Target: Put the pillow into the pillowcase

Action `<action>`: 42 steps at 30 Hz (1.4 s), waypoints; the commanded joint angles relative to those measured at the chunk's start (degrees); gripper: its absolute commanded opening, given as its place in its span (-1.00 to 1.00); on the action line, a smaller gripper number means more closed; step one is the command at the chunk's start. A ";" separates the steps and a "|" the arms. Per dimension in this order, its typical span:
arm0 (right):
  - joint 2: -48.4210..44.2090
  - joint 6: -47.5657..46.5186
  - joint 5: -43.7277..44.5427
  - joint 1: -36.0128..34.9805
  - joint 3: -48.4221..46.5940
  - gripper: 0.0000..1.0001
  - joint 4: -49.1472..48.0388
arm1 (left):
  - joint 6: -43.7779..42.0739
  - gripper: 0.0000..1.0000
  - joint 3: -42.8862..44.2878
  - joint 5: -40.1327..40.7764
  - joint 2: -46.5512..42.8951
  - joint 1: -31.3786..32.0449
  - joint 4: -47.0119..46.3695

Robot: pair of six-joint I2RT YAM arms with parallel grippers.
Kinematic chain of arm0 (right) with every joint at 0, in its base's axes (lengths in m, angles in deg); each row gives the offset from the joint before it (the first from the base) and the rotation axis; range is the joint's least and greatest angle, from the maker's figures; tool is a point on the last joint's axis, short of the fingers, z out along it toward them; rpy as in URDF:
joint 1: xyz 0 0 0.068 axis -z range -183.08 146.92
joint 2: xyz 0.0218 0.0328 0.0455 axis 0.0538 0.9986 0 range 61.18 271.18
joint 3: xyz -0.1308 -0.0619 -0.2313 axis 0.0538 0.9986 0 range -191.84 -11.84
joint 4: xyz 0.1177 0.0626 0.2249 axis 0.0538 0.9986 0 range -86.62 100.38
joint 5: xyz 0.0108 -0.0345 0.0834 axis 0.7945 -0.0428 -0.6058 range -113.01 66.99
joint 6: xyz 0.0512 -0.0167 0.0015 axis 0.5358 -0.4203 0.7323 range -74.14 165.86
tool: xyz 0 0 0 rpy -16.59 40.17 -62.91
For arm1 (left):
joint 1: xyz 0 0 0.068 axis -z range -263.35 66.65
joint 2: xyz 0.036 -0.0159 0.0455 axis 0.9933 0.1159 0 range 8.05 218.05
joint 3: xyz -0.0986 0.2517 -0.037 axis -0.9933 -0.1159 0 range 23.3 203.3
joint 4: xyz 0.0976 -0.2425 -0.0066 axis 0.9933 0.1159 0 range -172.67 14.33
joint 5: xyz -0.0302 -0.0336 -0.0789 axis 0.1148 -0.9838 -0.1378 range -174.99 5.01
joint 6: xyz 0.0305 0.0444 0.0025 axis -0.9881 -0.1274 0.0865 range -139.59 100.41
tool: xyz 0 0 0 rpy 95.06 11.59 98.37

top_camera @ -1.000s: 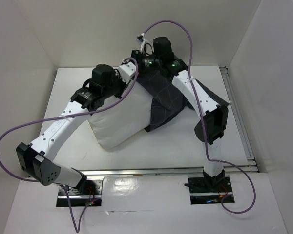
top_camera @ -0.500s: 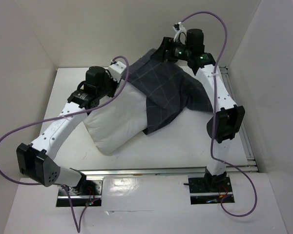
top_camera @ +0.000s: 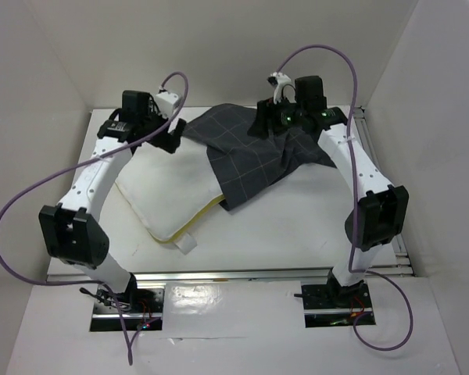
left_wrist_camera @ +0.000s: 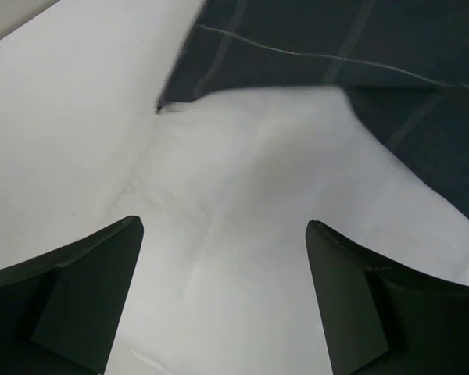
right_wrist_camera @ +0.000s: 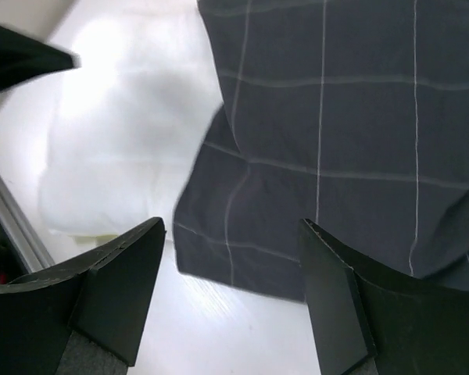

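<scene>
The overhead camera gives you the whole layout. The pillow [top_camera: 168, 183] lies flat on the table [top_camera: 297, 226], left of centre. The pillowcase [top_camera: 254, 152] covers its far right corner and spreads toward the right arm. Only this view clearly shows the yellow band [top_camera: 199, 220] along the pillow's near right edge.

Your wrist cameras settle what the overhead cannot. The left gripper [left_wrist_camera: 223, 312] has its fingers spread wide with nothing between them, above bare white pillow just short of the cloth's edge. The right gripper [right_wrist_camera: 230, 312] is also wide apart and holds nothing, above the middle of the pillowcase, to the right of where it overlaps the pillow.

The pillow looks soft and lightly creased. The pillowcase is charcoal with a thin pale grid, and it is rumpled. You cannot tell whether the pillow's corner sits inside the sleeve or merely under it.

Compared with half a second ago, both arms have swung outward. The cloth no longer hangs lifted at the back. The pillow has dropped flatter and shifted left, baring its yellow band.
</scene>
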 commanded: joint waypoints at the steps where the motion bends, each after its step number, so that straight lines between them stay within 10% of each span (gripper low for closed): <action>1: -7.18 -7.64 3.50 -0.80 7.95 0.52 -1.72 | -11.45 0.99 -2.80 -11.90 -9.19 5.60 10.04; 9: -11.85 -11.08 5.97 -0.80 16.96 0.52 -4.98 | -15.97 0.99 -22.23 -5.43 -24.13 22.20 16.13; 18: -11.85 -11.61 5.97 -0.80 18.63 0.52 -4.98 | -18.16 0.99 -47.98 9.69 -35.12 23.54 1.55; 36: -8.51 -10.55 6.49 -0.80 15.99 0.49 -1.73 | -18.52 0.94 -57.40 13.56 -27.23 25.21 -14.88; 39: -8.51 -10.55 7.10 -0.80 15.37 0.47 -0.42 | -17.91 0.47 -56.53 12.78 -22.22 25.21 -17.01; 42: -8.51 -10.55 7.81 -0.80 15.37 0.45 0.20 | -15.19 -1.00 -53.81 12.24 -17.13 25.21 -15.69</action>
